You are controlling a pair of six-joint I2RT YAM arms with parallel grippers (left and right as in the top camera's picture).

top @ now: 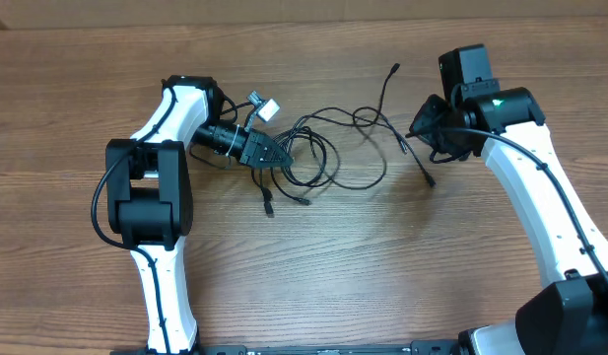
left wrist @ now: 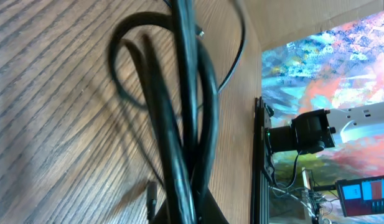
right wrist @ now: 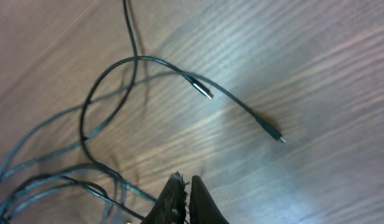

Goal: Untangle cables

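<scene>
On the brown wood-grain table, tangled black cables lie spread.

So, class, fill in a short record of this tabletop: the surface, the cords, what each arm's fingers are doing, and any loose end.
surface: brown wood-grain table
cords: thin black cables, looped and crossing in one tangle between the arms
left fingers: shut on a bundle of the cables
right fingers: shut; a grip on any cable cannot be told
loose end: small plug lying free on the table
</scene>
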